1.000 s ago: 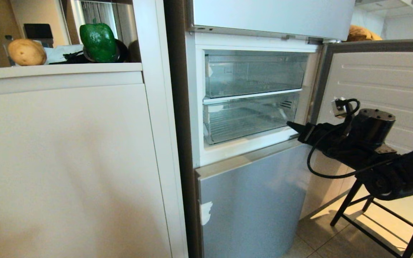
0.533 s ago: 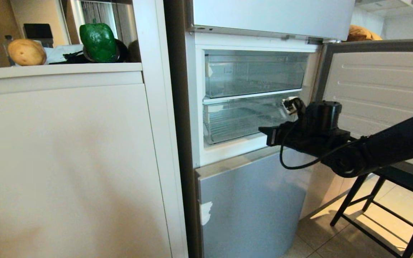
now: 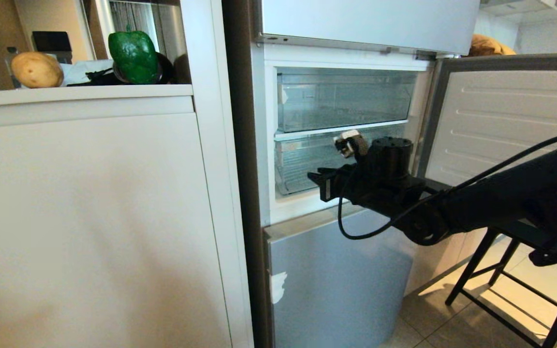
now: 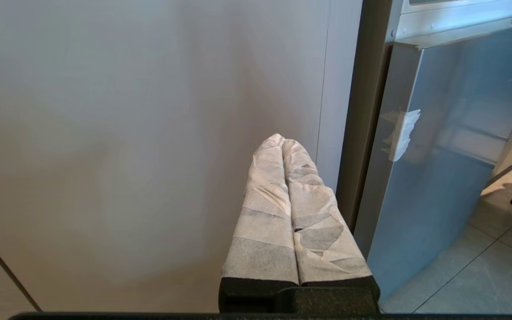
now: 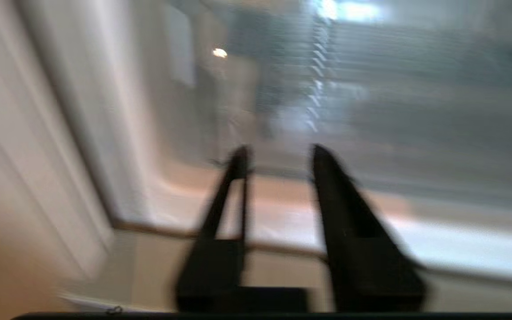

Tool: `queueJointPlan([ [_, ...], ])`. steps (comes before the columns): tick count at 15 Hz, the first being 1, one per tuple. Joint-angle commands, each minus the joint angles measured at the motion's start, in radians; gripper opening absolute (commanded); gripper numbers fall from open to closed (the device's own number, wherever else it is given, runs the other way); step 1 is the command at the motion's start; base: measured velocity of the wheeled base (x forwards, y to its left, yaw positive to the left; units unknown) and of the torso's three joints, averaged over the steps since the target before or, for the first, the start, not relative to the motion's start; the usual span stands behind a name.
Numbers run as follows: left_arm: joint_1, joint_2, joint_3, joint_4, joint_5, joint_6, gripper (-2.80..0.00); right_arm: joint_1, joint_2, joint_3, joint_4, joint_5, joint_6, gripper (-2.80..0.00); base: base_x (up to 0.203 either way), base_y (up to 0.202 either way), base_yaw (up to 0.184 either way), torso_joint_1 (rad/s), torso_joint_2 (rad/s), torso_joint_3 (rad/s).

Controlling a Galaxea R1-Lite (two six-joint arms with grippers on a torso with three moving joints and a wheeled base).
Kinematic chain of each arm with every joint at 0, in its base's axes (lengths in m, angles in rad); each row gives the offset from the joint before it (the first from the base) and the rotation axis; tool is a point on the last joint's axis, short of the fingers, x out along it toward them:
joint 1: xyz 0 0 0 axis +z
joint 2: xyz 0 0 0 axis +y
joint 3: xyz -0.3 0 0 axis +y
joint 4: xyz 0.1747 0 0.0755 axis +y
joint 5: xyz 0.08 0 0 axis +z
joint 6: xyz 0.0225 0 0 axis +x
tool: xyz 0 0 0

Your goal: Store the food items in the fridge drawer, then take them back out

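Note:
The tan potato (image 3: 36, 69) and the dark green bell pepper (image 3: 133, 55) sit on top of the white cabinet (image 3: 90, 203), left of the fridge. The fridge drawer (image 3: 302, 162), clear with a ribbed bottom, is the lower of two and is pushed in. My right gripper (image 3: 317, 178) hovers level just in front of that drawer's lower front edge. In the right wrist view the right gripper (image 5: 278, 153) is open and holds nothing. My left gripper (image 4: 282, 138), with taped fingers, is shut and empty, parked low by the cabinet side.
A second clear drawer (image 3: 346, 99) sits above the first. The fridge door (image 3: 501, 116) stands swung open to the right. Below is a closed grey freezer door (image 3: 341, 275). A black stool (image 3: 496, 270) stands on the tiled floor under my right arm.
My right arm has swept left from the open door's edge to the front of the lower drawer. Its jaws, shut before, now stand apart. The food has stayed in place.

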Motion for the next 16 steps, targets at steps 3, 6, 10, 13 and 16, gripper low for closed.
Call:
queueJointPlan([
  [3, 0.0, -0.001, 0.011, -0.001, 0.0, 0.0, -2.8, 0.026, 0.038, -0.086, 0.0, 0.002, 0.003, 0.0, 0.0, 0.0, 0.0, 0.0, 0.0, 0.0],
  [6, 0.0, -0.001, 0.011, -0.001, 0.0, 0.0, -2.8, 0.034, 0.073, -0.151, 0.015, 0.002, 0.01, 0.0, 0.0, 0.0, 0.0, 0.0, 0.0, 0.0],
  [10, 0.0, 0.0, 0.011, -0.001, 0.0, 0.0, -2.8, 0.04, 0.102, -0.206, 0.033, -0.001, 0.033, 0.0, 0.0, 0.0, 0.0, 0.0, 0.0, 0.0],
  [13, 0.0, 0.0, 0.011, -0.001, 0.0, 0.0, -2.8, 0.04, 0.124, -0.278, 0.092, -0.017, 0.072, 0.0, 0.0, 0.0, 0.0, 0.0, 0.0, 0.0],
  [16, 0.0, -0.002, 0.011, -0.001, 0.0, 0.0, -2.8, 0.035, 0.173, -0.368, 0.146, -0.043, 0.086, 0.0, 0.0, 0.0, 0.0, 0.0, 0.0, 0.0],
])
